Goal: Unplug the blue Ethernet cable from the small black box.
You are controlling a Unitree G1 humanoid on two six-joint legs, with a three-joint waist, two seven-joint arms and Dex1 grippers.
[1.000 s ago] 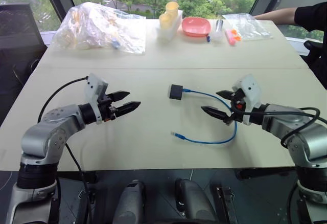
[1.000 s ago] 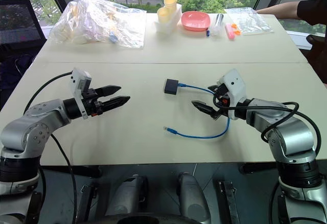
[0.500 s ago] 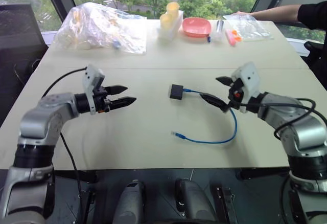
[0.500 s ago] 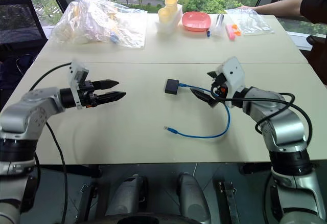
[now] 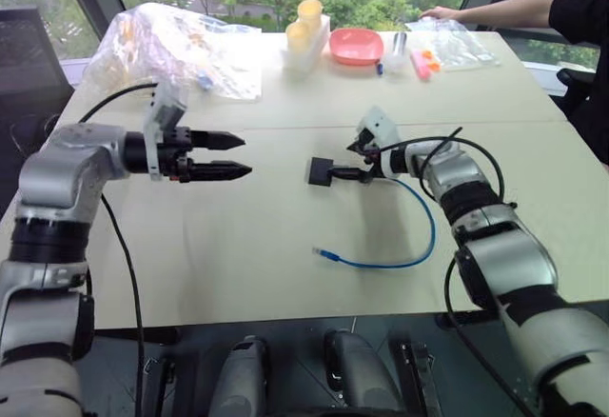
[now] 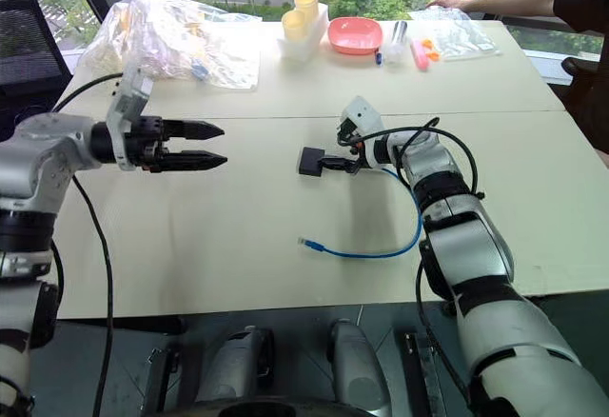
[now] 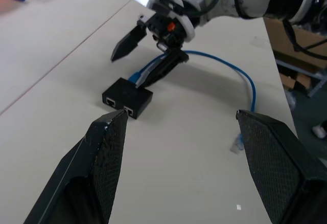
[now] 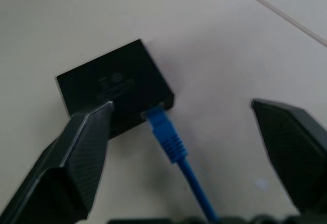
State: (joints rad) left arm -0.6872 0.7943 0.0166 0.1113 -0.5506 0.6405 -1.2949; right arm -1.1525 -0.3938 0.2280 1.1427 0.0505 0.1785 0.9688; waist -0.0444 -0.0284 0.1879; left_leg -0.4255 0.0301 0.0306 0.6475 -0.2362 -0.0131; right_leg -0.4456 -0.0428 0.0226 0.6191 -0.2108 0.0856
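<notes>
The small black box [image 5: 319, 169] lies flat mid-table. The blue Ethernet cable [image 5: 426, 236] is plugged into its side, curves away to the right and loops back to a free plug [image 5: 325, 254] nearer me. My right gripper [image 5: 351, 161] is open right at the box. In the right wrist view its fingers [image 8: 84, 147] straddle the blue plug [image 8: 163, 127] where it enters the box [image 8: 115, 83], gripping nothing. My left gripper [image 5: 245, 153] hovers open left of the box, pointing at it from a gap away. The left wrist view shows the box [image 7: 127, 97] beyond its fingertips.
At the far side are a crumpled plastic bag [image 5: 171, 41] of items, yellow cups [image 5: 304, 22], a pink bowl [image 5: 357, 46] and a clear bag [image 5: 447, 41]. A person's arm [image 5: 514, 8] reaches onto the far right corner. A seam crosses the table behind the box.
My right gripper has reached forward and left from beside the cable loop up to the box, still open. My left gripper has risen a little and turned toward the box.
</notes>
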